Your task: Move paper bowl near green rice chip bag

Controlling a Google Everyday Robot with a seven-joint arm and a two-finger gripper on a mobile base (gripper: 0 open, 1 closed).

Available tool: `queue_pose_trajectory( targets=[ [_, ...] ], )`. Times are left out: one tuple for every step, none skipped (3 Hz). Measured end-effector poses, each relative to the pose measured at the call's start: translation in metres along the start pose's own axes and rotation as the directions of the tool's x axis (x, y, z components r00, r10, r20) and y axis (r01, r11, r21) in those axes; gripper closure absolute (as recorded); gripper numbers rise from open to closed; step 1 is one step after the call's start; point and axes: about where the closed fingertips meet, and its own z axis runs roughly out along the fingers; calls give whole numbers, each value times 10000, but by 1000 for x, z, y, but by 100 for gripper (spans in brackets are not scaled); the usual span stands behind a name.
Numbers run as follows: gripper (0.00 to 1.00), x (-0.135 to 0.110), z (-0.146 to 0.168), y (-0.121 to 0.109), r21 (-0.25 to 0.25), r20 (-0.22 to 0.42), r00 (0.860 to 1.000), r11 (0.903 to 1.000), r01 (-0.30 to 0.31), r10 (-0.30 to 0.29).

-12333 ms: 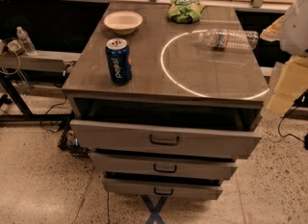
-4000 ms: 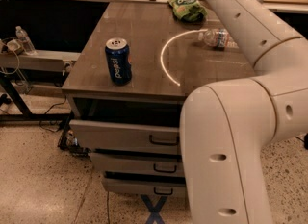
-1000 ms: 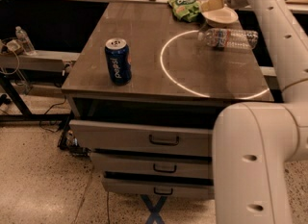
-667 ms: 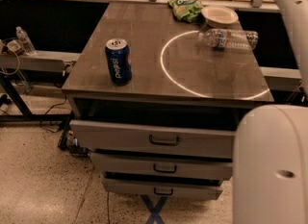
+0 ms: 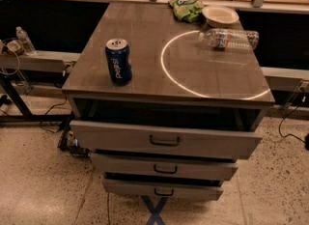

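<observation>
The paper bowl (image 5: 220,15) sits upright at the far right of the cabinet top, right beside the green rice chip bag (image 5: 186,8), which lies just to its left at the back edge. The two are close, nearly touching. My gripper and arm are out of the camera view.
A clear plastic water bottle (image 5: 229,38) lies on its side in front of the bowl. A blue Pepsi can (image 5: 119,61) stands at the front left. The grey cabinet top (image 5: 145,40) carries a white ring mark; three drawers (image 5: 164,142) below stand partly open.
The arm has pulled out of view. The bowl, moved from the far left of the top to beside the green bag, now rests alone there.
</observation>
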Motion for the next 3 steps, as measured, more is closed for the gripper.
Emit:
queue_pose_trajectory(
  targets=[
    [0,-78,-96,-22,1198,1228,9903,9915,506,-653],
    [0,-76,-96,-18,1060,1223,9909,9934,442,-571],
    [0,-77,-73,6,113,1210,9925,9998,-161,146]
  ],
)
